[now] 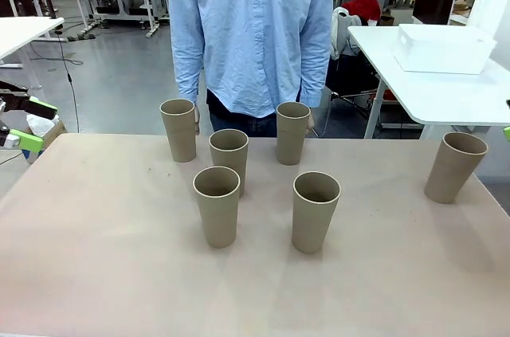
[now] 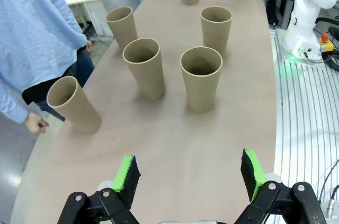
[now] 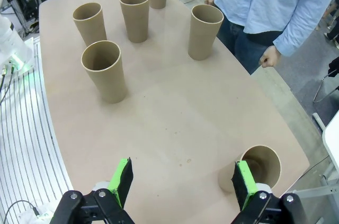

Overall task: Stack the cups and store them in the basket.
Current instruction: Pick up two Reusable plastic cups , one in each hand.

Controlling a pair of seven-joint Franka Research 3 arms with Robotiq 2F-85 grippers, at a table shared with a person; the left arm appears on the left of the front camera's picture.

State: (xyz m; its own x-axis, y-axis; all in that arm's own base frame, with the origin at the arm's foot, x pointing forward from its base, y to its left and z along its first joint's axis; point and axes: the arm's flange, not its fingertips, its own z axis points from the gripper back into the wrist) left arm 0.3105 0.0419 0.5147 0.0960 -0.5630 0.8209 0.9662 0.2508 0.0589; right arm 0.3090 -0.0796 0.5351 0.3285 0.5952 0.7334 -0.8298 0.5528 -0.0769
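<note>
The middle cup stands upright on the pale surface, in a loose cluster of five tan paper cups that do not touch. The back-left cup and the back-right cup stand beyond it, toward the person in a light blue shirt. The front-left cup and the front-right cup stand on its near side. The sixth cup stands well apart to its right. The basket sits on a separate white table, far beyond and to the right of the middle cup. The left fingers are spread apart and hold nothing, off to its left. The right fingers are also apart and empty, off to its right, with the sixth cup just beside one pad.
</note>
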